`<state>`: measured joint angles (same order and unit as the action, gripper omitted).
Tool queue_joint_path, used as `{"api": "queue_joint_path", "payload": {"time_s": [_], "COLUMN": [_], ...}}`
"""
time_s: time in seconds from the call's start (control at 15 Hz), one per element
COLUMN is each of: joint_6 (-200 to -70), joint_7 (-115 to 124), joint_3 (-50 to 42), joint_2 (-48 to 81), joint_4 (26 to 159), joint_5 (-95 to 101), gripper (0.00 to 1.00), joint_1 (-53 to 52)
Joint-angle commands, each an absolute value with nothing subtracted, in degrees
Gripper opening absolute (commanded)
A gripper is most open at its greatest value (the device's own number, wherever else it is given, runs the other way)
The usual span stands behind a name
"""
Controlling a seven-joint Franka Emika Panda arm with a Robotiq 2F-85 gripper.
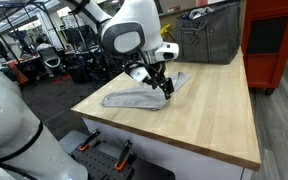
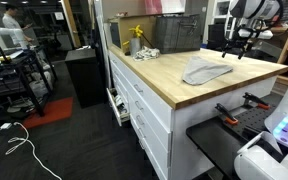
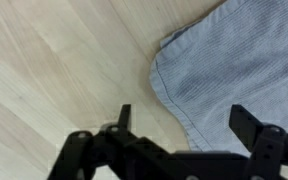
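Above the wooden table (image 1: 214, 120), hovering close over a grey cloth (image 1: 134, 97), with the claw (image 1: 162, 88) spread wide and gripping nothing. Showing, in an exterior view, that cloth (image 2: 206, 70) lying loosely spread and a little rumpled on the bare wood towards 1 end of the table (image 2: 164, 75), well apart from the grey bin (image 1: 209, 35) at the back.

Straddling the cloth's rounded hem in the wrist view: 1 of the 2 fingers (image 3: 124, 118) hanging over bare wood just beside the hem, the other hanging over the fabric (image 3: 234, 70) itself.

Looking, as a judgement only, like the approach to a pinch at that hem. Doing it well probably meaning:

- lowering straight down without drifting sideways off the edge
- holding the wrist level, so both fingertips are arriving at the wood together
- slowing near the surface and touching rather than pressing hard into the table
- closing only with the hem sitting squarely between the 2 fingers

Bearing in mind thin fabric slipping out of a shallow pinch, so aiming for a small fold of cloth rather than the bare edge. Checking the hold by lifting gently, not jerking.
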<state>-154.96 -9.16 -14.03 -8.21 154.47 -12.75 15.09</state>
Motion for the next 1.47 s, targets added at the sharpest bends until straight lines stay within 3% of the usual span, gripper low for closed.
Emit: {"api": "queue_joint_path", "payload": {"time_s": [0.0, 0.8, 0.93, 1.4], "joint_6": [-151.33, -150.78, -150.53, -150.91], "joint_7": [-5.68, 1.27, 1.98, 5.0], "joint_3": [-13.87, -13.71, -13.86, -14.72], "joint_2": [-7.45, 2.09, 3.36, 4.24], "joint_4": [153.24, 147.85, 146.97, 146.08], "joint_5": [-10.19, -10.5, -10.32, -8.26], "gripper": [1.0, 1.0, 0.74, 0.21], "joint_1": [14.08, 13.16, 13.33, 13.58]}}
